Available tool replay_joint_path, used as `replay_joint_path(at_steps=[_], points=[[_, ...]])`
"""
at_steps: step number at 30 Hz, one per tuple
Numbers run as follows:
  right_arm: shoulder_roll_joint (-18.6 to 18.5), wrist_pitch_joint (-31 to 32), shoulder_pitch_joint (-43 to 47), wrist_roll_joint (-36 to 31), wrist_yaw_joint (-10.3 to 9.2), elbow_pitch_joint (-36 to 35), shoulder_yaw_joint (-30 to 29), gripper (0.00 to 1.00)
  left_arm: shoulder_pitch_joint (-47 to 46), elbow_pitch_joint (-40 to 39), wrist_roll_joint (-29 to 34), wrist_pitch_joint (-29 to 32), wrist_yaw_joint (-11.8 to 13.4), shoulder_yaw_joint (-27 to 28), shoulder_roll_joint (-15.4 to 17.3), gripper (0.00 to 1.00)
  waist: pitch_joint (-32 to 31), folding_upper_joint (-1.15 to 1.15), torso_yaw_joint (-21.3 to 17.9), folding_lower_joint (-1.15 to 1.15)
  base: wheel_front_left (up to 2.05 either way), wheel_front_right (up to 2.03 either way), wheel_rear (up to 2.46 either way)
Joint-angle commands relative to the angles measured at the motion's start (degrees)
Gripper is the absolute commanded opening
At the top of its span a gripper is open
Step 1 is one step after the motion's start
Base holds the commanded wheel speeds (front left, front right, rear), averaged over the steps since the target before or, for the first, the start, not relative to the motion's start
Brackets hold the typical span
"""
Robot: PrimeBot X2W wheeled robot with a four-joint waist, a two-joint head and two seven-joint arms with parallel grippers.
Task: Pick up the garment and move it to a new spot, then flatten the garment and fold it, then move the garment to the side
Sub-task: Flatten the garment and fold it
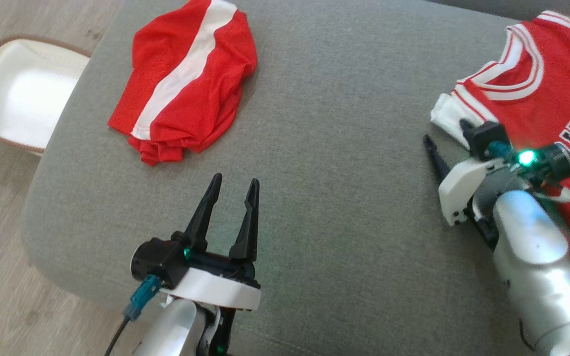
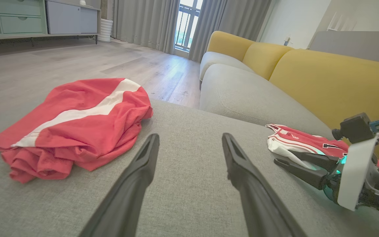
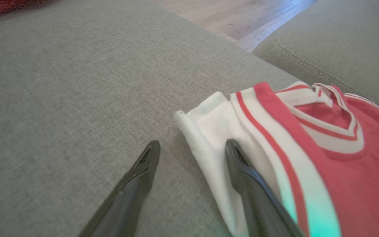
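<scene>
The red-and-white jersey (image 1: pixel 552 94) is lying at the right edge of the grey sofa cushion (image 1: pixel 344 148), the right gripper (image 3: pixel 192 144) reaching in low with fingers spread wide astride its white sleeve hem, gripping nothing, while the left gripper (image 1: pixel 235 179) is hovering mid-cushion, equally wide and empty, pointing toward the bundled red shorts (image 1: pixel 186 84).

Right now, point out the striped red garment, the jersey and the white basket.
striped red garment (image 1: pixel 184 71): head view, on the middle of its white stripe.
jersey (image 1: pixel 537 118): head view, on the red chest fabric below the collar.
white basket (image 1: pixel 23 99): head view, on its bare inside.
</scene>
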Motion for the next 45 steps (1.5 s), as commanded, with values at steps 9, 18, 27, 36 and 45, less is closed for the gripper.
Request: replay_joint_path(at_steps=[9,18,27,36,45], points=[[2.3,-4.3,-4.1,1.1,-0.04,5.2,1.1,0.00,-1.9,-1.4,-0.3,-0.5,0.6,1.7,0.2,1.00,-0.4,0.00,-1.0,-0.01,0.00,0.00,0.00],[6.1,-9.2,-1.2,13.7,-0.04,1.7,11.7,0.00,-1.1,-0.3,1.7,-0.5,0.0,3.1,0.2,1.00,-4.6,0.00,-5.9,-0.01,0.00,0.00,0.00],[-0.4,-1.4,4.0,34.9,-0.04,-16.2,29.2,0.00,0.9,0.4,3.1,-0.5,-0.6,3.9,0.2,1.00,-7.6,0.00,-9.2,-0.01,0.00,0.00,0.00],[-8.6,6.0,3.5,49.0,-0.04,-24.7,34.7,0.00,0.5,0.1,3.2,-0.5,-1.0,3.3,0.2,1.00,-5.5,0.00,-7.6,-0.01,0.00,0.00,0.00],[-11.6,8.7,-3.4,51.0,-0.04,-14.9,33.4,0.00,-1.8,-0.3,1.5,-0.5,-0.6,1.6,0.2,1.00,-1.4,0.00,-3.7,-0.01,0.00,0.00,0.00]])
